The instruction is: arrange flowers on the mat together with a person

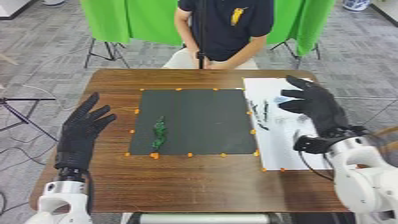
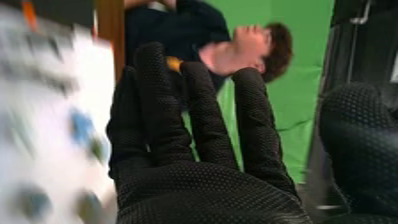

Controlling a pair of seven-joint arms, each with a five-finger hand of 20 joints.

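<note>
Surface: the brown wooden table (image 1: 195,187) carries a dark grey rectangular mat (image 1: 200,120), laid flat. Small orange markers (image 1: 155,156) are spaced along the mat's edges. One slender green leafy sprig (image 1: 160,134) lies on the mat, in its left part and towards the robot's side, running roughly lengthwise towards the robot. A white rectangular sheet (image 1: 277,137) is laid along the mat's right side. On it are narrow dark items (image 1: 266,111) near the mat, too small to identify; the right wrist view records blurred blue and green patches (image 2: 82,125) there.

Hands: the left hand (image 1: 80,131), black-gloved, is over the table's left side, well apart from the sprig, fingers extended. The right hand (image 1: 313,104), likewise gloved, is over the white sheet, fingers straight, thumb wide of them, holding nothing.

Room: bright green cloth (image 1: 115,20) hangs beyond the far edge, with thin black stand legs (image 1: 108,52) below. The floor is grey tile (image 1: 44,55). Thin cables (image 1: 19,154) trail across it at left. A blue-and-white rounded vessel (image 1: 356,4) is at the far right.
</note>
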